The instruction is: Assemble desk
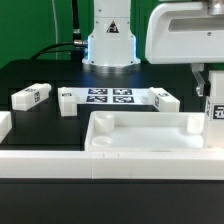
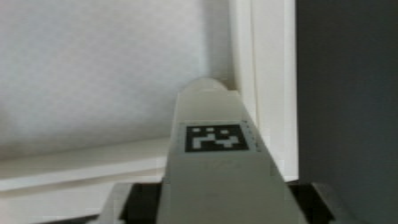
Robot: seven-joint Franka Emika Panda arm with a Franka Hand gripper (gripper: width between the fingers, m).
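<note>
Early days: fingers (image 1: 200, 80) pinching one leg (image 2: 217, 140) upright by the corner of the top (image 1: 140, 140) just beneath them, seating unclear, no leg visibly fitted, other legs (image 1: 32, 96) loose on bench (image 1: 50, 122), well clear of fingers.

Smooth white plastic leg (image 2: 210, 112), matt black table (image 1: 40, 75)

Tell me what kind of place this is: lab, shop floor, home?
Most likely a robotics lab bench rigged for recording: a robot arm standing on a black table, a marker board lying flat on it, and a white desk top with loose tagged legs laid out nearby.
</note>
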